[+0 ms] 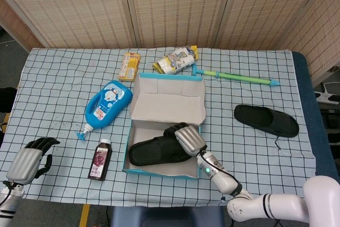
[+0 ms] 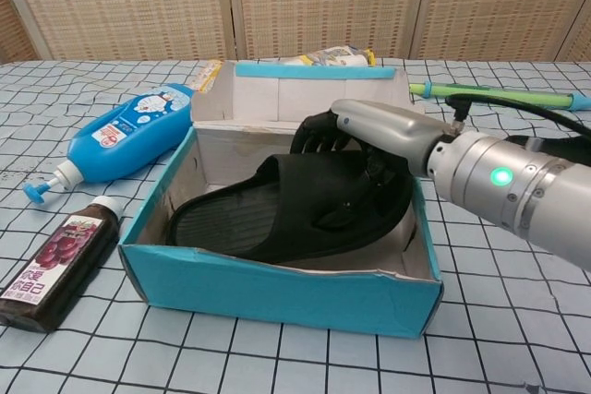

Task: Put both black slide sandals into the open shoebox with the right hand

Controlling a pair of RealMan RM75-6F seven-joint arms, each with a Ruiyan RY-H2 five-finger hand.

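Observation:
One black slide sandal (image 1: pixel 155 151) (image 2: pixel 277 214) lies inside the open blue shoebox (image 1: pixel 159 170) (image 2: pixel 277 285), its heel end against the left wall. My right hand (image 1: pixel 186 137) (image 2: pixel 355 136) grips the sandal's strap at the right end of the box. The second black sandal (image 1: pixel 266 120) lies flat on the cloth to the right of the box, partly in the chest view. My left hand (image 1: pixel 25 162) rests at the table's near left corner, fingers curled, holding nothing.
A blue lotion bottle (image 1: pixel 107 106) (image 2: pixel 129 133) and a dark juice bottle (image 1: pixel 100 159) (image 2: pixel 55 261) lie left of the box. Behind it are a yellow carton (image 1: pixel 129 66), a snack bag (image 1: pixel 176 59) and a green and blue rod (image 1: pixel 236 77).

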